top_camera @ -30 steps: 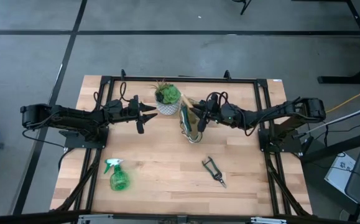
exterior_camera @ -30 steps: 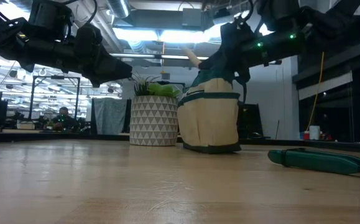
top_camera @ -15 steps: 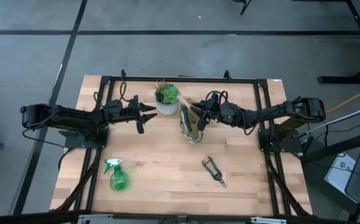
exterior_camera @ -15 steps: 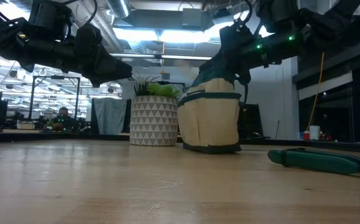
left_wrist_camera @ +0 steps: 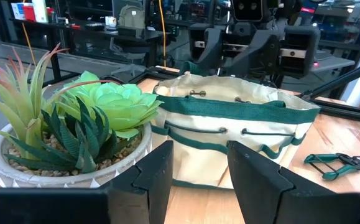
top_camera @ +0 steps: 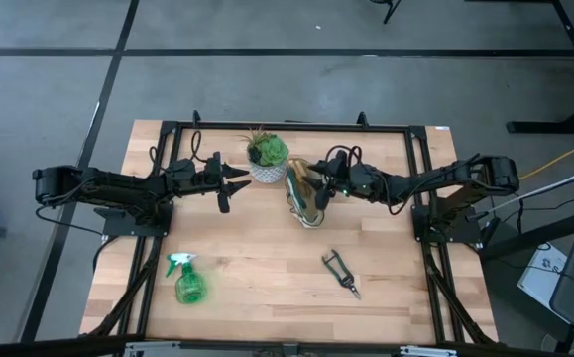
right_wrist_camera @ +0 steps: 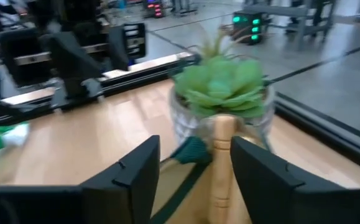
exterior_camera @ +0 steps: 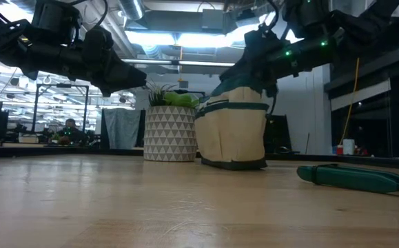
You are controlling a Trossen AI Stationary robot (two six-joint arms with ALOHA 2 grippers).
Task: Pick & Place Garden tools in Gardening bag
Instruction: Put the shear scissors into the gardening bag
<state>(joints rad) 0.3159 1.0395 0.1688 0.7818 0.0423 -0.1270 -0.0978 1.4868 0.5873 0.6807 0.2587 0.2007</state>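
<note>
Keeping the left fingers [left_wrist_camera: 155, 177] parted to a middling gap with nothing between them, hanging above the counter [top_camera: 247, 248] and aiming at the potted plant [top_camera: 268, 157] just ahead of the tips, with the gardening bag [top_camera: 304, 198] beyond it.

Leaving the spray bottle [top_camera: 187, 283] lying on the counter well back from and to one side of the left fingers, nozzle end turned towards that arm; judging the left arm the nearer one for it.

Hovering the right fingers [right_wrist_camera: 130, 180] over the bag's open mouth, spread wide now, with the light wooden handle [right_wrist_camera: 223, 155] of a tool standing upright between them and a gap showing on either side; holding nothing, so reading this as the tool just let go into the bag.

Leaving the pruner [top_camera: 341, 271] flat on the counter, well behind and below the right fingers, its long axis running diagonally away from the bag; judging the right arm nearer, and needing a swing back from the bag plus a turn of the wrist across that axis.

Differing from a second ago: spreading the right fingers from a narrower set, dropping the handle out of sight in the low view, and nudging the bag slightly; leaving the left arm unchanged.
</note>
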